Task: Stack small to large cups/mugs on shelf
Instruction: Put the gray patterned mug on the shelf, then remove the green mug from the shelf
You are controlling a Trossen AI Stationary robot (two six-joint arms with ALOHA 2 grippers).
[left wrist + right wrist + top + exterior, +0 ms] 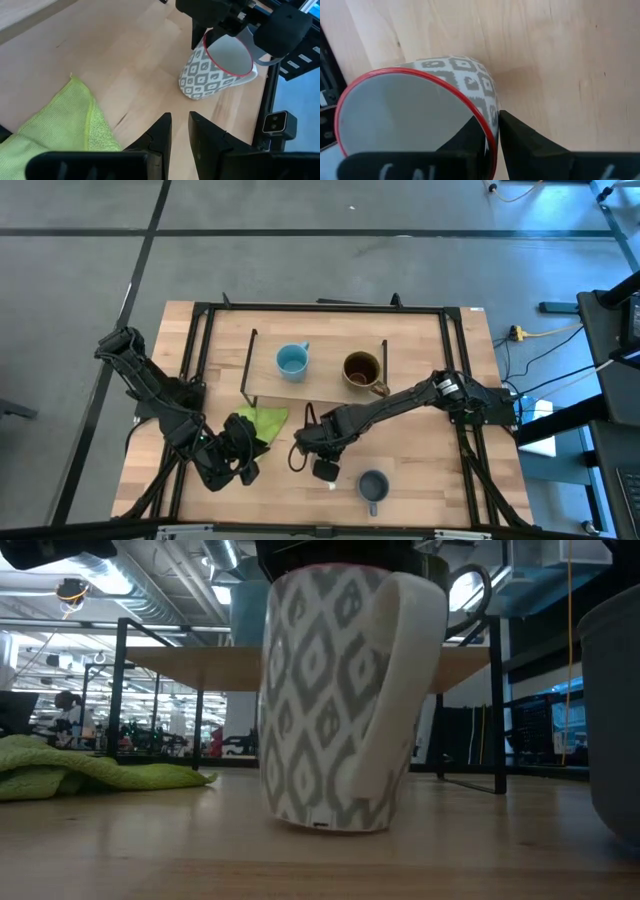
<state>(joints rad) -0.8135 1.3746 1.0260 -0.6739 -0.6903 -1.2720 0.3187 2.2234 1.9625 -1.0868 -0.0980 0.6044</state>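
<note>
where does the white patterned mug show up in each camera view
High view: white patterned mug at lower centre, mostly hidden under the right gripper.
Low view: mug fills the centre, standing on the table.
Left wrist view: upper right.
Right wrist view: lower left, rim pinched.
Shared landmark: green cloth, beside it.

white mug [340, 700]: its top rim is hidden in the low view by the dark gripper above; from overhead only a small white patch shows under the right gripper [322, 461].
grey-blue mug [615, 710]: cut off by the low view's right edge, only a blurred curved side shows.
green cloth [258, 423]: partly covered by the left gripper [238, 452] from overhead; cut off at the left wrist picture's edge.
light blue mug [245, 605]: mostly hidden in the low view behind the white mug.
</note>
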